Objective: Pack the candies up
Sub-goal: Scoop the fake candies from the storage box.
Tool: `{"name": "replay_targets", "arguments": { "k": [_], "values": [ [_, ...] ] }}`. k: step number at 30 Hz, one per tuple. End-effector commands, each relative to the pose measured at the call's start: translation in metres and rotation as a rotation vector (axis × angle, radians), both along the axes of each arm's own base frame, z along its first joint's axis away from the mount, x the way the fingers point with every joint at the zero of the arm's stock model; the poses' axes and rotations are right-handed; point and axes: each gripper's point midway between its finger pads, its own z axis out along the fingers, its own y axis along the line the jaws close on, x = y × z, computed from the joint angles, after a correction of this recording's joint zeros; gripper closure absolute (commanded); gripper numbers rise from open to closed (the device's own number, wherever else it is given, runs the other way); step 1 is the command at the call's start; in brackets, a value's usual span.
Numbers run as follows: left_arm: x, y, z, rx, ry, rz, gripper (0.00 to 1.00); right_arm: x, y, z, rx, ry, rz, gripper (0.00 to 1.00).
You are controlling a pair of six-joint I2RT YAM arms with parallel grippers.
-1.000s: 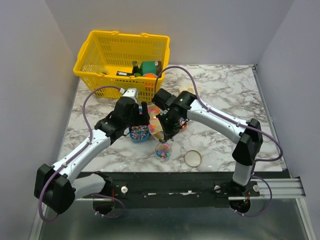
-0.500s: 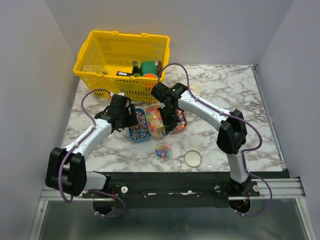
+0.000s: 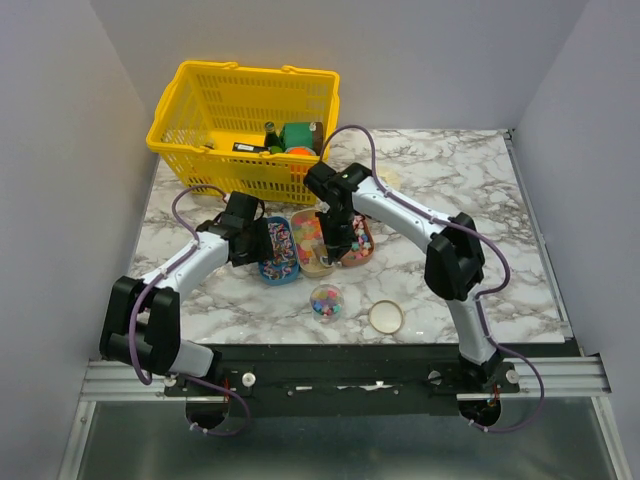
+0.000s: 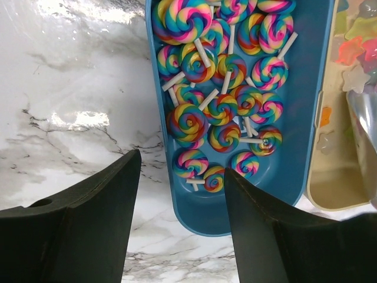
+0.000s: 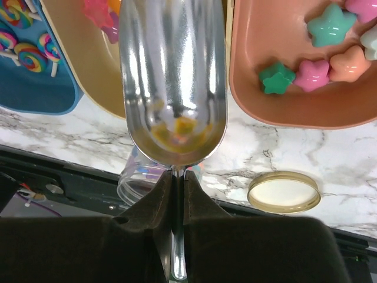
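Small multicoloured candies fill a clear round jar (image 3: 326,300) on the marble; the jar also shows in the right wrist view (image 5: 140,181). My right gripper (image 5: 177,183) is shut on the thin handle of a metal scoop (image 5: 174,82), held above the near end of the beige tray (image 5: 88,71). Yellow-orange blurs show in the scoop's bowl; I cannot tell whether they are sweets or reflections. My left gripper (image 4: 182,236) is open, its fingers either side of the left rim of the blue tray (image 4: 294,147) of swirl lollipops (image 4: 224,112). The jaws hold nothing.
A pink tray (image 5: 294,100) of star sweets lies right of the beige one. The jar's gold lid (image 3: 385,316) lies to the jar's right, near the table's front edge. A yellow basket (image 3: 245,125) with goods stands at the back left.
My right gripper has lowered the scoop over the beige tray. My left gripper has drawn back to the left, to the blue tray's left rim.
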Motion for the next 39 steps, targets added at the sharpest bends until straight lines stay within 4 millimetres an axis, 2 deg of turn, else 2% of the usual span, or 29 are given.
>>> {"name": "replay_targets", "arguments": {
  "k": [1, 11, 24, 34, 39],
  "values": [
    [-0.007, -0.001, -0.006, -0.010, 0.041, -0.003, 0.32, 0.009, -0.001, -0.015, -0.024, 0.027, -0.060, 0.99],
    [-0.007, -0.001, -0.009, -0.007, 0.051, -0.010, 0.32, 0.042, 0.008, -0.027, -0.004, -0.015, -0.079, 0.99],
    [-0.007, -0.006, -0.008, -0.029, 0.048, -0.028, 0.32, 0.064, 0.005, -0.043, -0.019, -0.116, -0.084, 0.99],
    [-0.005, -0.007, -0.007, -0.032, 0.043, -0.033, 0.32, 0.067, -0.001, -0.054, -0.036, -0.178, -0.035, 0.99],
    [-0.004, -0.006, -0.006, -0.031, 0.036, -0.031, 0.32, 0.060, -0.003, -0.044, -0.035, -0.196, -0.003, 0.99]
  ]
}}
